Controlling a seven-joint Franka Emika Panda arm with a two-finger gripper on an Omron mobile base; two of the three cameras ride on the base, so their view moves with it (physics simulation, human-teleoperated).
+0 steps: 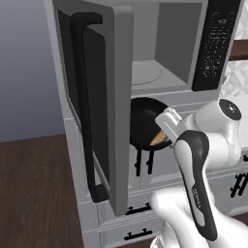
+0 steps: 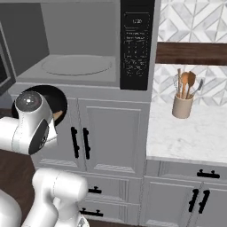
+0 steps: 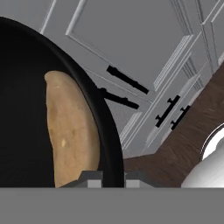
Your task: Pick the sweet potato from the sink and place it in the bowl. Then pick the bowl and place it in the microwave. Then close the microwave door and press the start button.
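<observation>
One gripper is at work here, and its two fingertips are clamped on the rim of the bowl, one on each side of the black wall. One bowl is held in this way, tilted, in the air in front of the cabinet doors and just below the microwave. One sweet potato lies inside the bowl, against its inner wall, near the gripped rim. In the left base view the bowl hangs lower than the floor of the oven cavity, and a small tan piece of the sweet potato shows beside the hand.

One microwave door stands wide open to the left, with one long black handle on it. Inside the cavity is one round pale turntable, with nothing on it. One black control panel is at the right side of the microwave.

Further right, one counter of white marble carries one beige holder with several wooden and metal utensils upright in it. Above it, one dark wooden shelf runs along the tiled wall.
</observation>
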